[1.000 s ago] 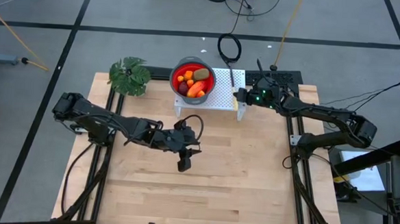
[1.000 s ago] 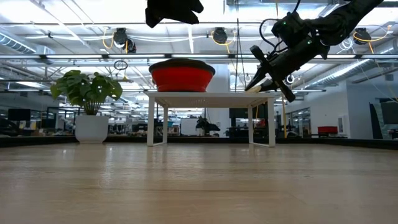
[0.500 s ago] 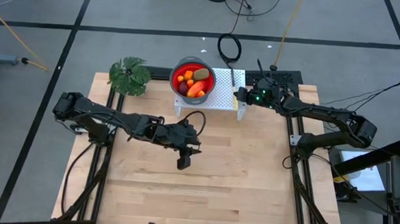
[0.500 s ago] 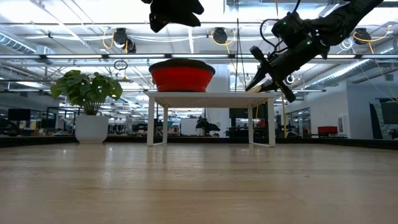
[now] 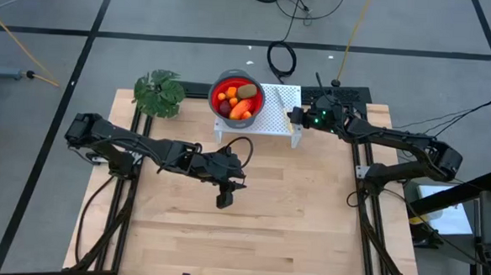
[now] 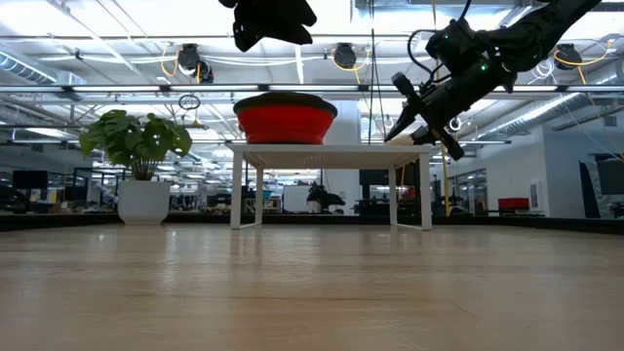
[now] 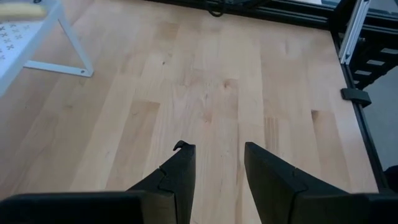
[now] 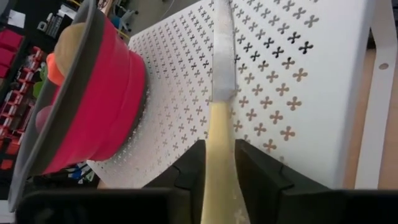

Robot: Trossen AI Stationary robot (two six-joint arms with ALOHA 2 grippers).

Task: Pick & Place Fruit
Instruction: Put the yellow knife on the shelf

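The small mixed fruit (image 5: 236, 101) all sits in the red collapsible bowl (image 5: 218, 85) on the white perforated stand (image 5: 280, 114), apparently untouched, right fingers (image 8: 186, 171) around the pale-yellow knife (image 8: 221, 118), left fingers (image 7: 180, 174) parted, empty.

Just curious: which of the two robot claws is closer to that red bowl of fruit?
The right gripper, at the edge of the white stand holding the bowl. The left gripper hovers over bare table, farther off.

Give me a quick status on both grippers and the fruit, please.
Left gripper open, empty, above bare table. Right gripper at the white stand, knife between its fingers. Fruit all in the red bowl.
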